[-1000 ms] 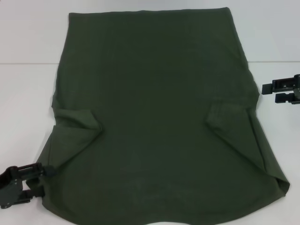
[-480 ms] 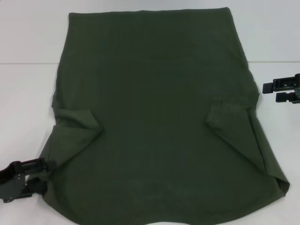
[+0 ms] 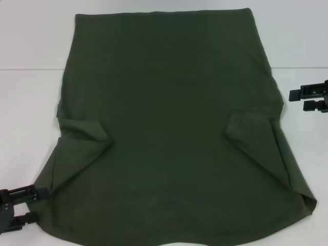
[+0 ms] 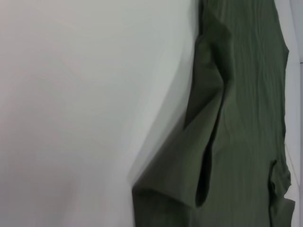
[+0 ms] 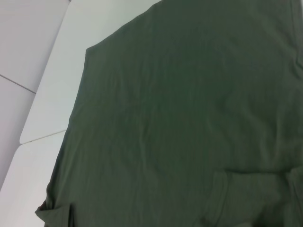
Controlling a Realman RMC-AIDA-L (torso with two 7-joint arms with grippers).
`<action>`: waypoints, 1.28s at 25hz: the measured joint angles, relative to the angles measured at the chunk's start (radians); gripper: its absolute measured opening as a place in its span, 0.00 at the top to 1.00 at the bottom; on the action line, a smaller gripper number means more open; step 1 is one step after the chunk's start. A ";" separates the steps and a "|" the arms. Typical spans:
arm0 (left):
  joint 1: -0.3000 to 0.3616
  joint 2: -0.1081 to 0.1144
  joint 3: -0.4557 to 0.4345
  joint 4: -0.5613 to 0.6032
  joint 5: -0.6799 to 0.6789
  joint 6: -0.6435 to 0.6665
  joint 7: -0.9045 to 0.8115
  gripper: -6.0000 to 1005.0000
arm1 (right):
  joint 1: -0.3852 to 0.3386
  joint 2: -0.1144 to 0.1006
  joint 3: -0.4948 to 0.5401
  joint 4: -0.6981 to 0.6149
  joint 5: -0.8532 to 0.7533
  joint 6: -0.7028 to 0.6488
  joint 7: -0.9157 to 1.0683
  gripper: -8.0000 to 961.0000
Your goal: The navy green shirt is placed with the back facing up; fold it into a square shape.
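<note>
The navy green shirt point(image 3: 169, 128) lies flat on the white table point(image 3: 31, 113) with its plain side up and both short sleeves folded inward onto it. No lettering shows. My left gripper point(image 3: 37, 205) is open and empty at the shirt's near left corner, just beside the fabric edge. My right gripper point(image 3: 297, 100) is open and empty beside the shirt's right edge, level with the folded right sleeve point(image 3: 246, 128). The left wrist view shows the shirt's rumpled edge point(image 4: 236, 142). The right wrist view shows the shirt's broad back point(image 5: 189, 118).
A seam between two table panels point(image 3: 25, 69) runs across the table under the shirt's far part. Bare white table lies left and right of the shirt. The shirt's near edge reaches the bottom of the head view.
My left gripper has drawn back down and to the left, away from the shirt's left edge. My right gripper has hardly moved. The shirt's near left corner has shifted slightly to the left.
</note>
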 joint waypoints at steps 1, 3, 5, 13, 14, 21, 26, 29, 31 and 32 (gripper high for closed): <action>-0.001 -0.001 0.002 0.000 0.001 -0.003 0.000 0.18 | 0.002 0.000 0.000 0.000 0.000 0.000 0.000 0.28; -0.005 -0.003 0.004 -0.003 0.007 -0.012 0.000 0.18 | 0.005 0.000 0.000 0.000 0.000 0.000 0.001 0.28; -0.009 -0.004 0.005 -0.005 0.015 -0.022 0.000 0.18 | 0.007 0.001 0.000 0.000 -0.001 0.000 0.001 0.28; -0.006 -0.005 -0.004 -0.003 0.018 -0.036 -0.001 0.18 | 0.004 0.002 0.000 0.000 0.000 -0.001 0.003 0.28; -0.008 -0.005 -0.002 -0.006 0.020 -0.041 -0.002 0.18 | 0.003 0.002 0.000 0.000 0.000 -0.001 0.004 0.28; -0.041 -0.011 0.006 -0.028 0.023 -0.049 0.006 0.18 | 0.002 0.002 0.000 0.000 0.000 -0.002 0.004 0.28; -0.081 -0.012 0.040 -0.061 0.024 -0.078 0.006 0.18 | -0.001 0.002 0.000 0.000 0.000 -0.006 0.004 0.28; -0.091 -0.012 0.044 -0.062 0.024 -0.083 0.002 0.18 | -0.002 0.001 0.002 0.000 0.000 -0.013 0.004 0.28; -0.095 -0.014 0.043 -0.058 0.022 -0.079 0.003 0.19 | -0.002 0.001 0.008 0.000 0.000 -0.015 0.003 0.28; -0.095 -0.016 0.042 -0.053 0.019 -0.077 0.004 0.21 | -0.002 0.001 0.011 0.000 0.000 -0.015 0.002 0.28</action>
